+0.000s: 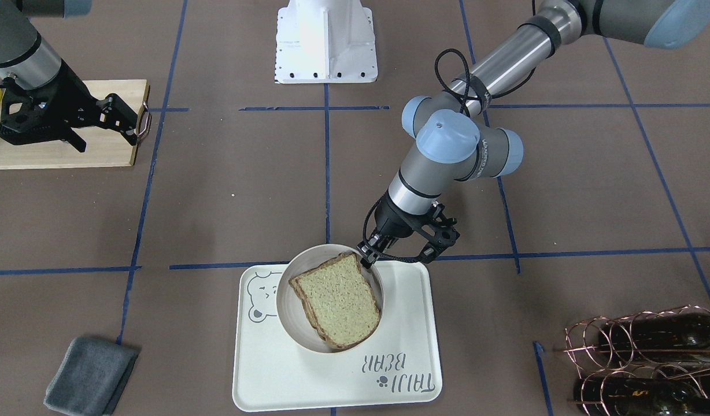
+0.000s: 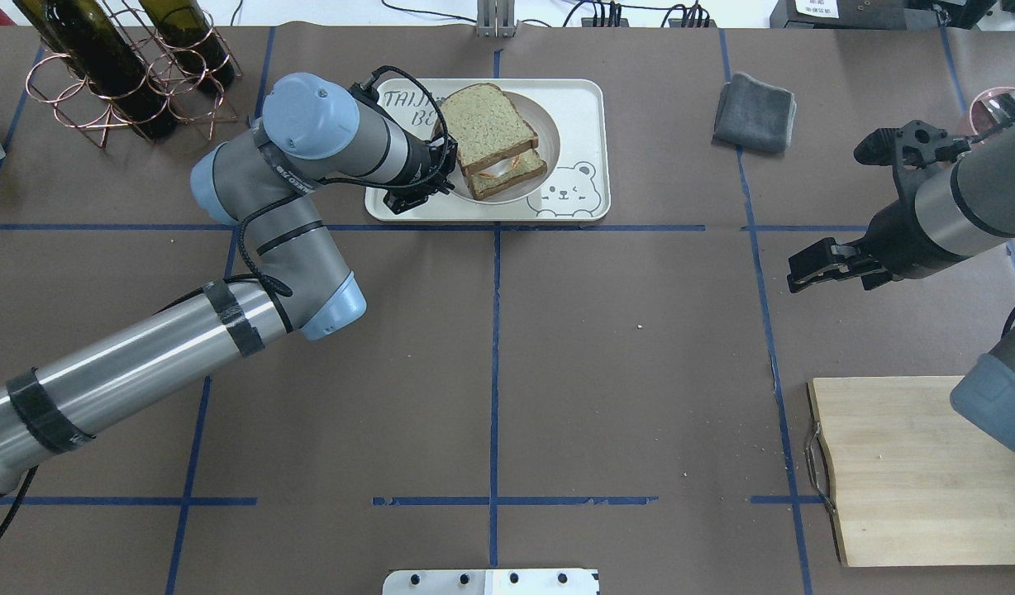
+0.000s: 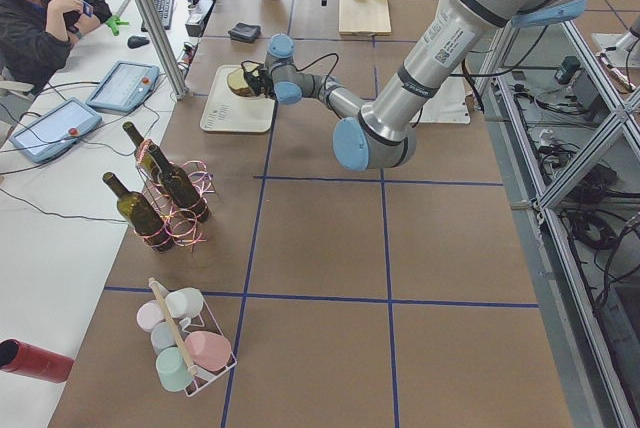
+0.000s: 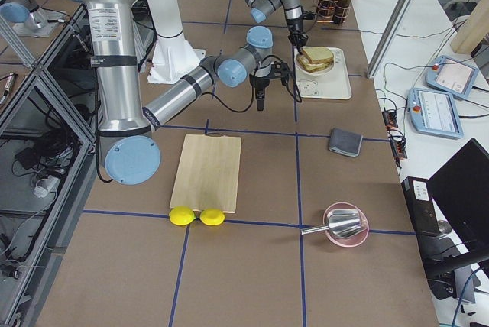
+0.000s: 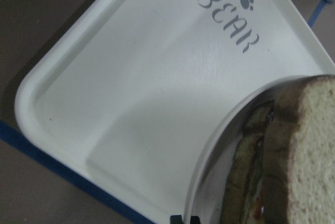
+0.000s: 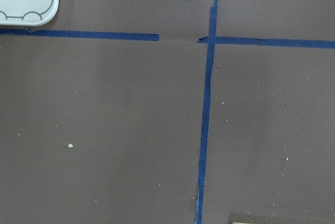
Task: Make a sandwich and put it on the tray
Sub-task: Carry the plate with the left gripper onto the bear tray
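**A:** Where is everything?

**B:** The sandwich [image 1: 339,300] sits on a round plate [image 1: 283,306]. The plate is held just above the tray [image 1: 332,381], which is at the middle of the counter's far edge, away from the robot. The left fingers [image 1: 365,257] look clenched on the plate's rim, on the side facing the robot. The wrist camera shows only their tips, close together at that rim.

**A:** So what could go wrong?

**B:** The release, I'd say. If the arm draws off before the fingers have let go fully, the plate could drag or tip. It looks like a smooth plate going onto a smooth tray, so a small tug might shift it.

**A:** And the bread?

**B:** The top slice lies skewed over the lower one, and the egg [image 2: 499,168] shows between them on the robot's side. A jolt could slide that slice off. The fingertips are also just beside the crust, so lifting away at a slant might catch it.

**A:** What about the other arm?

**B:** The right fingers [image 2: 809,268] hang over bare counter toward the right edge, past the cutting board [image 2: 912,471] in the near right corner. They are well apart from the tray. They are open, not clenched. They are only a hazard if that arm sweeps across.
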Available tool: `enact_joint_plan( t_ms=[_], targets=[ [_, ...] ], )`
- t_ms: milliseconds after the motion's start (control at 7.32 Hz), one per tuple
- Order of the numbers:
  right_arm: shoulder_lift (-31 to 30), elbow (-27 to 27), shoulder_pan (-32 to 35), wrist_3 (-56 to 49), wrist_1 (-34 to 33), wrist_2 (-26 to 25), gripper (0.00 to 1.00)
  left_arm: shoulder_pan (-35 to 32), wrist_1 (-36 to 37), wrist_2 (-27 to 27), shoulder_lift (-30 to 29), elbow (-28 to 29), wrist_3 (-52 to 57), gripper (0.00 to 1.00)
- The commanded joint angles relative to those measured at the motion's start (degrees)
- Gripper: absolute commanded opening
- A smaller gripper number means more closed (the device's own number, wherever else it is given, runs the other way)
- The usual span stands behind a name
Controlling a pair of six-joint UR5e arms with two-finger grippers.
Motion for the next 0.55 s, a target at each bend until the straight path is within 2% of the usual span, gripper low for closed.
enact_joint_plan(
  t_ms=[0,137,410],
  targets=[
    [0.0,0.0,0.1,0.0,-0.3,0.1,1.00,-0.1,-4.5,4.0,-2.8,8.3,-8.2,0.00],
    [0.1,0.0,0.1,0.0,-0.4,0.1,1.00,0.0,-6.5,4.8,-3.1,11.0,-8.9,0.00],
    [0.3,0.0,0.3,0.0,-0.4,0.1,1.00,0.2,-6.6,4.8,-3.5,11.1,-8.8,0.00]
  ],
)
